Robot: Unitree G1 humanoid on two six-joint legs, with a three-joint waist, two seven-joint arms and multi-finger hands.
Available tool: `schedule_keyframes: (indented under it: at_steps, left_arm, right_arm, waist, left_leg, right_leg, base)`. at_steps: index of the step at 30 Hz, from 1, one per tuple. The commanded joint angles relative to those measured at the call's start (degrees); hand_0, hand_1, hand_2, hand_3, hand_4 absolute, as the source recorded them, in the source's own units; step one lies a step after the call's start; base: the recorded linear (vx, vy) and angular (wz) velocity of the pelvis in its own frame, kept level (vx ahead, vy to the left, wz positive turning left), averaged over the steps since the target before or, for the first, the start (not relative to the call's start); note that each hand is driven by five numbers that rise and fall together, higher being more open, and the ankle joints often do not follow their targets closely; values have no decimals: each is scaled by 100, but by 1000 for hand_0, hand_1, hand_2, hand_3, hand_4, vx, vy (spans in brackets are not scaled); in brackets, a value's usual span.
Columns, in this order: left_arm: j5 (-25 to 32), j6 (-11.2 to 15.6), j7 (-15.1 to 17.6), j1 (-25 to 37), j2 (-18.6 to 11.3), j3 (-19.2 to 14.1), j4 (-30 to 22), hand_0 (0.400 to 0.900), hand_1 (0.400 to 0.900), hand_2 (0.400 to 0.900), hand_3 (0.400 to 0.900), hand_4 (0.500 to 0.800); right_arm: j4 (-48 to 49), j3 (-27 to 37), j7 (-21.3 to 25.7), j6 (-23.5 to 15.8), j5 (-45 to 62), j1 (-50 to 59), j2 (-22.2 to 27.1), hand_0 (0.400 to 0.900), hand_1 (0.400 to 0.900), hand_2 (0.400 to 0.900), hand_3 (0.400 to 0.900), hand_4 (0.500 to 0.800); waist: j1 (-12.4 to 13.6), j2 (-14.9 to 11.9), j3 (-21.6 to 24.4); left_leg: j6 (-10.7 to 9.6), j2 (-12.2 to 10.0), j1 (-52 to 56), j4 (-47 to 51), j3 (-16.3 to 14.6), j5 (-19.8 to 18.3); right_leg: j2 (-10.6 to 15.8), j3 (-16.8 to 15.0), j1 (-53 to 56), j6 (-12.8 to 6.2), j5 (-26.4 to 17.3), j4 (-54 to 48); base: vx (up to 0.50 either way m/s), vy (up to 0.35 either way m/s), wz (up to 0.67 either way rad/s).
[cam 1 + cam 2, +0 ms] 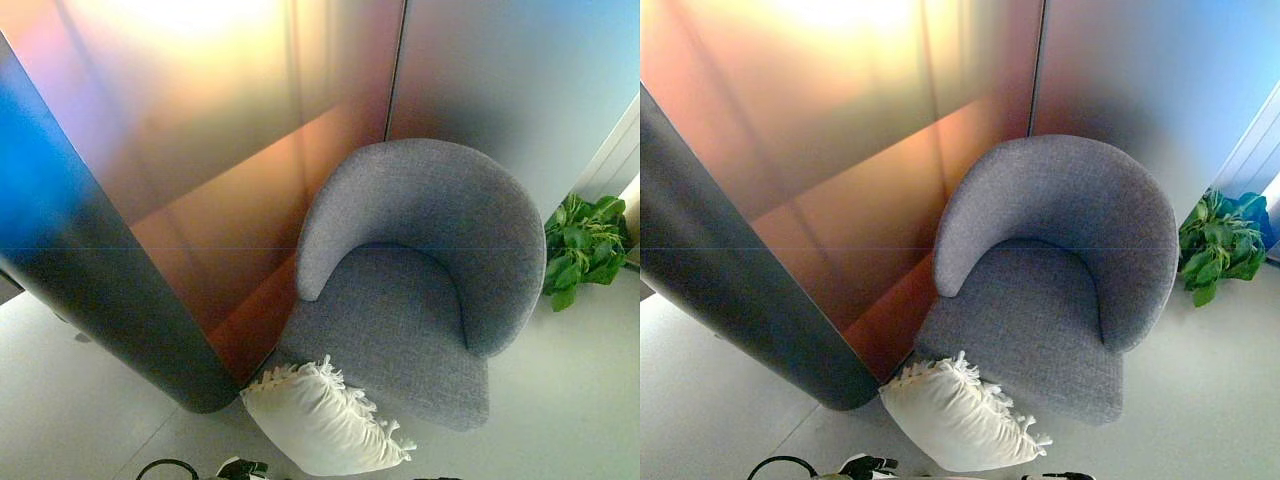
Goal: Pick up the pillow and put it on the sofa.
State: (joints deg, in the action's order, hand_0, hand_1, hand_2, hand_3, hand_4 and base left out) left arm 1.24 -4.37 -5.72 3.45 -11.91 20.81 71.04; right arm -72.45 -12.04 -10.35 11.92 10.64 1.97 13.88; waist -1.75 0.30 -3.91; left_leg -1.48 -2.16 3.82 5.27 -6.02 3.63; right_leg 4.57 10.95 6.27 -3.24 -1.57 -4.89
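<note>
A white pillow (pixel 322 420) with a fringed edge lies at the bottom of the view, overlapping the front left corner of the grey round armchair (pixel 420 290). It is not held, but I cannot tell whether it rests on the floor or leans on the seat. A small dark and white part of my left hand (pixel 243 467) shows at the bottom edge, just left of and below the pillow. A dark sliver of my right hand (pixel 1060 476) shows at the bottom edge under the pillow's right end. The chair's seat (pixel 385 320) is bare.
A curved dark glossy panel (pixel 110 300) stands to the left of the chair, with a glossy wall (pixel 230 150) behind it. A green potted plant (pixel 585 245) stands on the floor to the right of the chair. Pale floor (pixel 560 400) lies in front and to the right.
</note>
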Motion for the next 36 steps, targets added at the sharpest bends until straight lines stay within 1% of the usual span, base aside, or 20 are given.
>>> schedule_keyframes:
  at_steps: [1,3,4,6,8,9,11,13,17,19,23,27,30,31,32,33,34,36]
  left_arm:
    - [-290,80,79,231,-113,146,315,900,900,900,900,800]
    - [-257,100,-50,225,-114,135,294,900,900,900,900,800]
    - [-310,56,-116,235,-91,130,299,900,900,900,900,800]
    - [-331,25,-87,220,-77,158,321,900,900,900,900,800]
    - [-416,104,-23,224,-93,173,342,900,900,900,900,800]
    - [-451,218,-5,236,-121,209,319,900,900,900,900,800]
    - [-630,286,103,264,-153,265,270,900,900,900,900,800]
    - [-715,240,202,311,-208,339,223,900,900,900,900,800]
    - [-903,160,294,515,-344,438,163,900,900,900,900,800]
    - [-877,181,399,618,-402,477,134,900,900,900,900,800]
    - [-696,237,719,939,-530,569,21,900,900,900,900,800]
    - [-523,249,950,1255,-638,672,-47,900,900,900,900,800]
    - [-382,320,946,1546,-785,715,-17,900,900,900,900,800]
    - [-152,357,964,1624,-832,722,-11,900,900,900,900,800]
    - [163,346,964,1745,-866,661,-12,900,900,900,900,800]
    - [359,335,965,1817,-891,606,-13,900,900,900,900,800]
    - [489,350,986,1919,-917,520,-3,900,900,900,900,800]
    - [627,366,996,2059,-951,462,12,900,900,900,900,800]
  right_arm:
    - [-405,-266,-21,221,-9,212,-72,900,900,900,900,800]
    - [-402,-264,-35,228,-17,210,-68,900,900,900,900,800]
    - [-403,-255,-41,228,-25,203,-70,900,900,900,900,800]
    - [-393,-249,-40,243,-33,201,-81,900,900,900,900,800]
    - [-373,-263,-33,271,2,217,-78,900,900,900,900,800]
    - [-356,-277,-44,288,15,232,-59,900,900,900,900,800]
    - [-333,-302,-55,327,34,257,-22,900,900,900,900,800]
    - [-314,-330,-41,347,75,295,30,900,900,900,900,800]
    - [-323,-347,-63,404,76,407,201,900,900,900,900,800]
    - [-314,-338,-60,441,70,487,286,900,900,900,900,800]
    - [-316,-318,-83,490,112,713,538,900,900,900,900,800]
    - [-332,-309,-58,606,230,903,733,900,900,900,900,800]
    - [-340,-318,-24,581,409,1054,835,900,900,900,900,800]
    - [-331,-322,-9,582,505,1112,862,900,900,900,900,800]
    - [-315,-310,41,605,585,1209,879,900,900,900,900,800]
    - [-303,-298,61,626,623,1264,897,900,900,900,900,800]
    - [-300,-279,101,658,665,1334,924,900,900,900,900,800]
    - [-288,-258,143,696,736,1422,961,900,900,900,900,800]
  waist:
    - [-63,-155,-250]
    - [-63,-151,-260]
    - [-60,-148,-263]
    - [-67,-148,-264]
    - [-76,-147,-284]
    - [-84,-140,-310]
    - [-94,-107,-362]
    - [-117,-62,-420]
    - [-211,72,-577]
    - [-264,143,-668]
    - [-403,334,-947]
    - [-502,517,-1221]
    - [-578,601,-1438]
    - [-598,616,-1503]
    - [-619,633,-1589]
    - [-630,643,-1640]
    - [-638,659,-1704]
    - [-645,677,-1791]
  left_leg:
    - [104,358,248,-27,-233,-445]
    - [108,359,261,-27,-240,-452]
    - [112,355,268,-27,-246,-458]
    - [111,352,262,-27,-255,-449]
    - [110,356,248,-27,-255,-443]
    - [109,356,235,-27,-260,-440]
    - [108,354,197,-27,-275,-425]
    - [97,357,131,-27,-276,-400]
    - [87,369,-4,-27,-313,-367]
    - [77,386,-102,-27,-320,-341]
    - [57,428,-356,-27,-362,-261]
    - [49,481,-602,-27,-396,-173]
    - [31,521,-800,-27,-413,-98]
    - [28,537,-864,-27,-411,-71]
    - [19,551,-938,-27,-420,-45]
    - [10,552,-986,-27,-435,-25]
    - [0,562,-1054,-27,-440,0]
    - [-19,575,-1160,-27,-443,46]
  right_leg:
    - [24,-280,-174,-422,-238,8]
    - [26,-285,-170,-423,-233,15]
    - [30,-281,-168,-428,-231,23]
    - [35,-288,-177,-430,-238,26]
    - [36,-294,-198,-427,-247,26]
    - [37,-308,-219,-430,-254,26]
    - [53,-320,-276,-435,-271,37]
    - [67,-347,-358,-439,-288,49]
    - [118,-380,-528,-454,-319,57]
    - [154,-406,-649,-462,-341,65]
    - [232,-496,-975,-470,-401,102]
    - [273,-623,-1251,-472,-437,120]
    - [295,-729,-1475,-485,-487,133]
    - [296,-770,-1545,-490,-500,144]
    - [306,-809,-1625,-499,-513,148]
    - [315,-829,-1680,-508,-517,160]
    - [325,-853,-1751,-513,-520,173]
    - [341,-870,-1853,-517,-536,194]
  base:
    - [0,0,0]
    - [0,0,0]
    - [0,0,0]
    - [0,0,0]
    - [0,0,0]
    - [0,0,0]
    - [-9,8,-2]
    - [-34,43,-6]
    - [-39,72,-5]
    - [-55,115,-6]
    - [-82,143,-7]
    - [-48,117,-5]
    - [-72,78,-5]
    - [-57,70,-10]
    - [-61,63,-10]
    - [-68,62,-8]
    - [-59,43,-5]
    - [-49,30,-2]
